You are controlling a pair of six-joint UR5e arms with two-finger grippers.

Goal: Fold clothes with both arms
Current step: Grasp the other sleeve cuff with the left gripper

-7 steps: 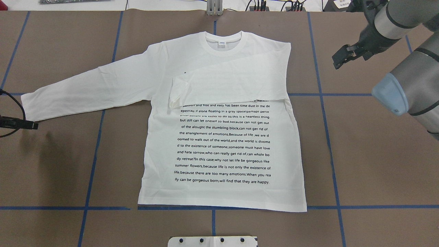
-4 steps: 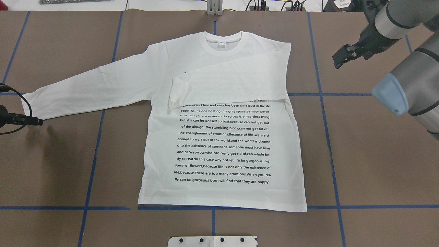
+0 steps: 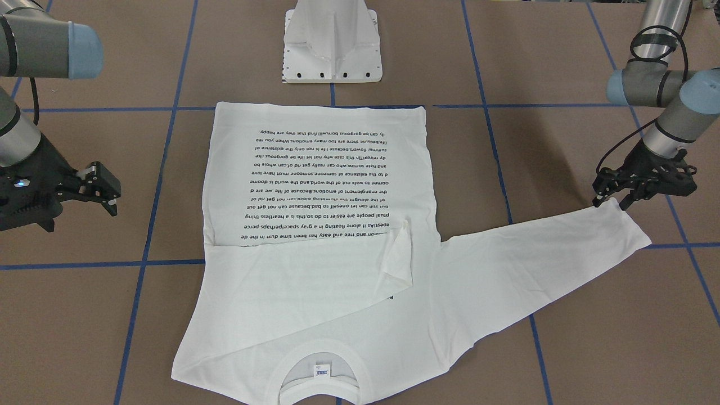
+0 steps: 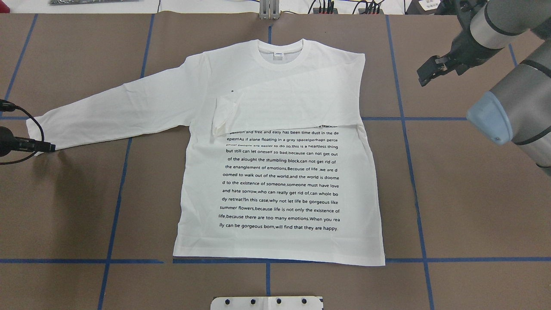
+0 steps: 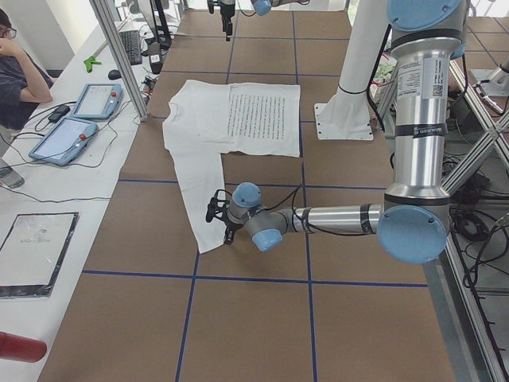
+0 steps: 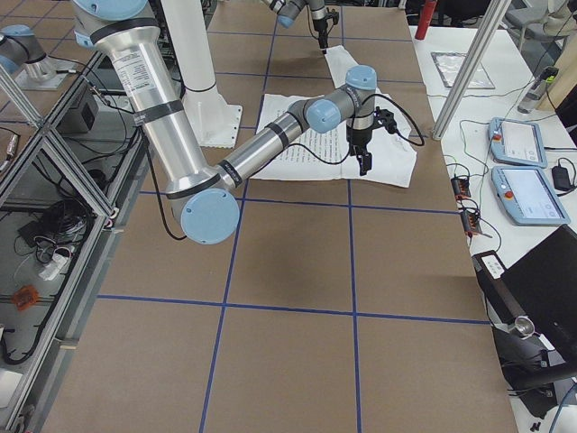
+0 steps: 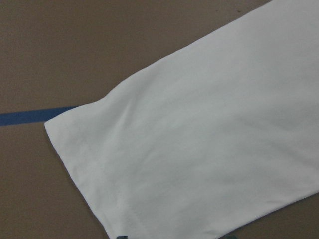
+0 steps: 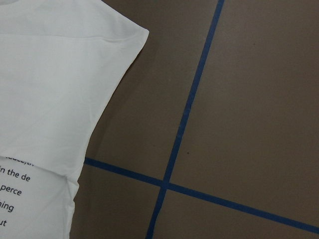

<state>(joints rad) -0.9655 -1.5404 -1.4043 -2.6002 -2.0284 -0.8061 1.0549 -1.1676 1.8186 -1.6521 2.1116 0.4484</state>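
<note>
- Overhead exterior view showed the brown counter [image 4: 64,215] carrying a white long-sleeved T-shirt [image 4: 280,181], which lay flat near the middle with its printed text up and its collar on the side far from the robot.
- Both arms stood outside the shirt's outline: the left arm [image 5: 334,219] reached low along the counter, and the right arm [image 4: 508,90] was raised off the opposite side.
- The right sleeve [image 4: 292,107] was already folded across the chest, covering the top lines of text, so by my reading half of the sleeve folding was done.
- The left sleeve [image 4: 116,112] was not yet folded. Its long axis ran from the shoulder out to the robot's left, slanting a little toward the robot.
- The right gripper [image 3: 112,199] hung with its jaws apart and nothing between them, beside the shirt's right edge and well apart from the spread sleeve.
- The left gripper [image 3: 609,201] was much the nearer, sitting low right at the sleeve's end. Its jaws looked parted and I saw no cloth clamped in them.
- The cuff [image 7: 94,164] lay flat directly under that gripper's camera, with its near corner at the fingertips. The sleeve ran away from the gripper toward the shirt's body, so the coming pinch and carry would likely follow that axis inward.
</note>
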